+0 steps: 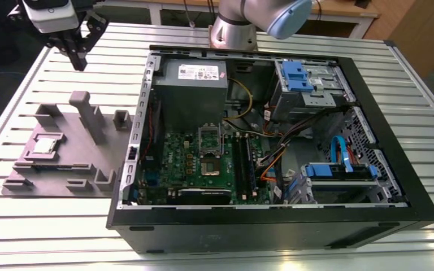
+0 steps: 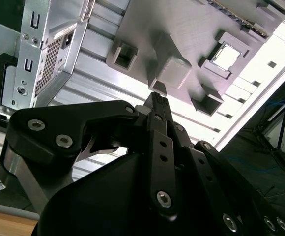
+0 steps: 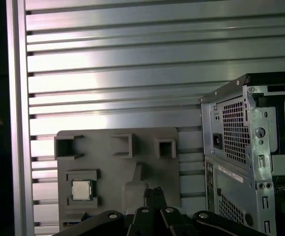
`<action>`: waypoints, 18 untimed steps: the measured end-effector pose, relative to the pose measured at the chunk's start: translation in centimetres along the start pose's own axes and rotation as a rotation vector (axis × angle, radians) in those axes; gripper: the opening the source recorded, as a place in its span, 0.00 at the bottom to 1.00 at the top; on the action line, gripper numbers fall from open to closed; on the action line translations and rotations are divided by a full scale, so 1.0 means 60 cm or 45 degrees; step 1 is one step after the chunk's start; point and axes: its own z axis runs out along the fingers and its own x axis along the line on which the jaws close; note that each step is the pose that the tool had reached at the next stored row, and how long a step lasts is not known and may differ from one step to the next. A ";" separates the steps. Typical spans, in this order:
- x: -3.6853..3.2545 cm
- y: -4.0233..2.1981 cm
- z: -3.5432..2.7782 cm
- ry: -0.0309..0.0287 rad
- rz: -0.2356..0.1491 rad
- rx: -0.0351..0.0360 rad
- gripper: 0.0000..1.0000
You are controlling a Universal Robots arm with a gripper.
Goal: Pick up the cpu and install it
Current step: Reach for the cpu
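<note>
Cpu (image 1: pixel 45 145) lay flat in pocket of grey holder (image 1: pixel 74 156) on worktop (image 1: pixel 21 217), at 9 o'clock from open computer case (image 1: pixel 277 228) in exterior view. It looked small, light, stiff, easy to hurt. I guessed best hold was by two side edges, softly. My hand (image 1: pixel 79 63) hung high over worktop, cpu at about 6 o'clock from it. Fingers together, pointing down, holding nothing.

Silvery cpu (image 1: pixel 45 145), grey fixture (image 1: pixel 60 169), black tool (image 1: pixel 79 63), green motherboard (image 1: pixel 176 153).

Open case (image 1: pixel 262 226) beside grey fixture (image 1: pixel 77 155) (slatted table (image 1: pixel 51 226))
</note>
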 end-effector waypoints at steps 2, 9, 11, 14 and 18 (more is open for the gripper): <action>0.003 0.000 0.000 0.0002 0.000 0.0001 0.10; 0.014 -0.001 0.001 0.0001 0.000 0.0001 0.10; 0.018 -0.001 0.002 0.0002 0.000 0.0001 0.10; 0.023 -0.002 0.003 0.0000 0.000 0.0000 0.10; 0.030 -0.002 0.003 0.0001 0.000 0.0001 0.10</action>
